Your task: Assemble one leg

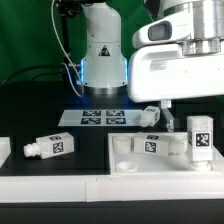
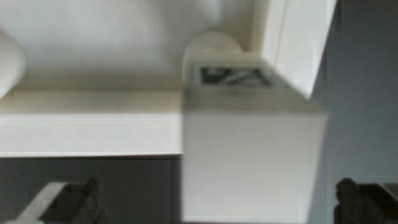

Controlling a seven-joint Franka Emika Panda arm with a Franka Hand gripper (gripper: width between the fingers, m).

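Observation:
In the wrist view a white leg (image 2: 249, 140) with a black-and-white tag stands between my two dark fingertips (image 2: 68, 200), its narrow stub pointing away. My gripper (image 2: 214, 202) is open, with a gap showing on each side of the leg. In the exterior view the gripper (image 1: 164, 122) hangs by a leg standing upright at the big white panel's right end. Another leg (image 1: 200, 135) lies on the panel. A third leg (image 1: 52, 147) lies on the dark table at the exterior view's left.
The marker board (image 1: 100, 117) lies behind the panel, with another small white part (image 1: 147, 113) at its end. A white piece (image 1: 4, 150) shows at the exterior view's left edge. The arm's base (image 1: 100, 55) stands at the back.

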